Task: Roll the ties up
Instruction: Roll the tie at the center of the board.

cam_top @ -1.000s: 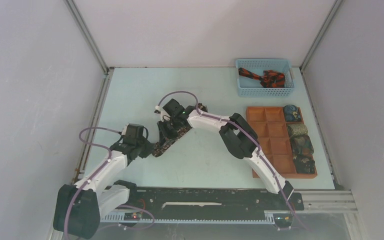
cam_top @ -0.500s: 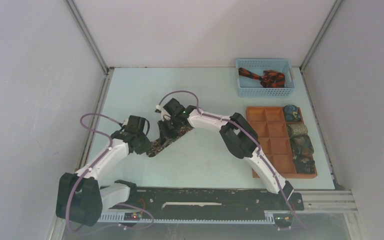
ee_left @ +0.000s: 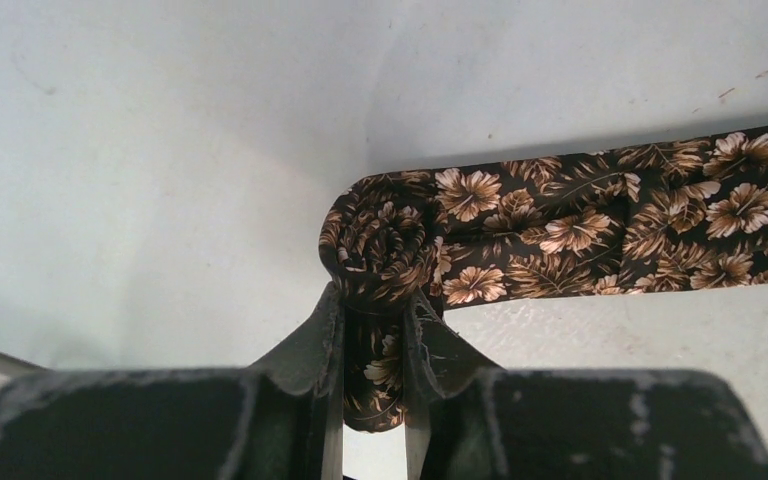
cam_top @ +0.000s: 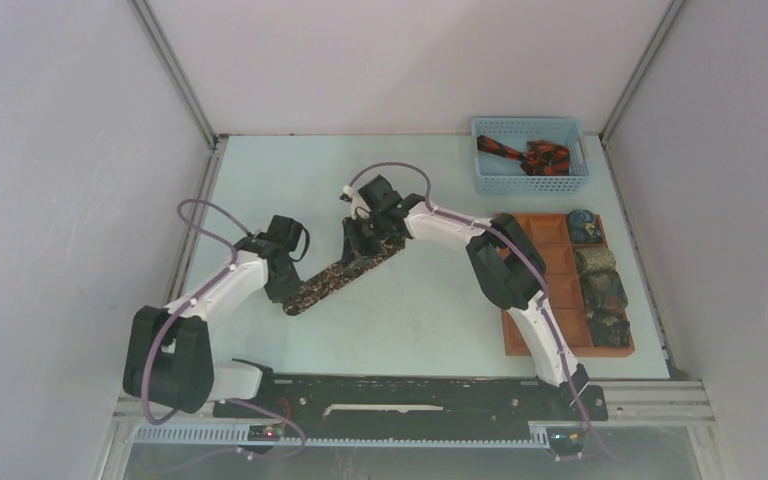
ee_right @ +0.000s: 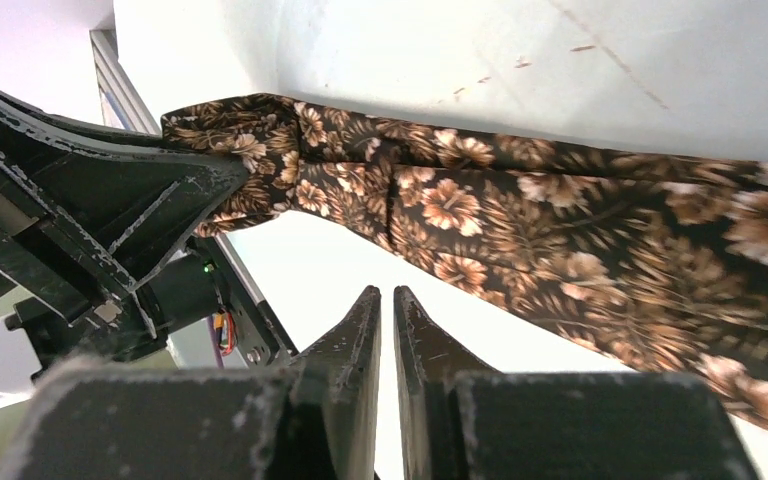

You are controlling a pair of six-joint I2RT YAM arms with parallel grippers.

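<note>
A dark brown tie with tan floral print (cam_top: 338,279) lies slantwise on the table between the two arms. My left gripper (cam_top: 289,288) is shut on its near-left end. In the left wrist view that end is a small roll (ee_left: 380,245) pinched at the left gripper (ee_left: 375,300), and the rest of the tie (ee_left: 600,225) runs off to the right. My right gripper (cam_top: 363,247) hovers over the tie's middle. Seen from the right wrist, the right gripper (ee_right: 387,292) has its jaws nearly touching with nothing between them, and the tie (ee_right: 520,215) lies just beyond its tips.
A blue mesh basket (cam_top: 505,180) at the back right holds a black and red-orange tie (cam_top: 526,156). An orange-brown compartment tray (cam_top: 540,262) on the right has several rolled ties (cam_top: 601,289) in its right column. The arms' base rail runs along the near edge.
The right gripper has moved right and farther back, and the tie's near-left end has shifted left. The left arm has swung in toward the tie's near end, still gripping it.
</note>
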